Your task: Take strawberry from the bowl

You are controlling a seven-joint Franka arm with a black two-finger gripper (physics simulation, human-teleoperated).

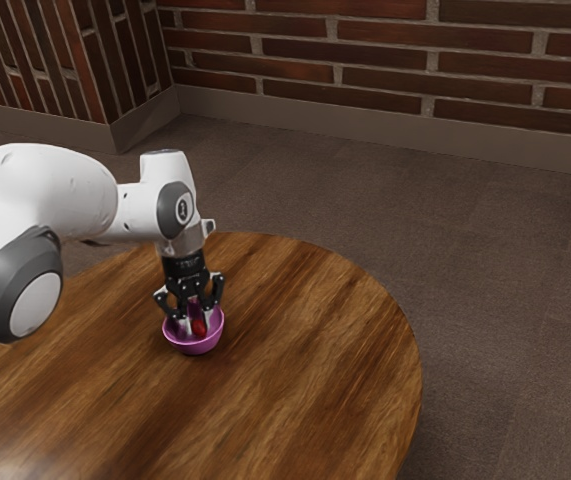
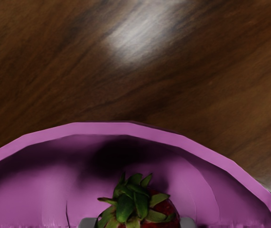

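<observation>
Left of the exterior view's centre, I see the half-closed gripper [image 1: 195, 326] pinching the strawberry [image 2: 136, 205] from both sides, inside the bowl [image 1: 195, 346]; lifting it out remains.

The strawberry [image 2: 137, 204] is red, with a green leafy cap facing upward, and sits inside the bowl [image 1: 196, 346]. The bowl is pinkish purple, round and open, standing upright on the wooden table [image 1: 305, 350].
</observation>
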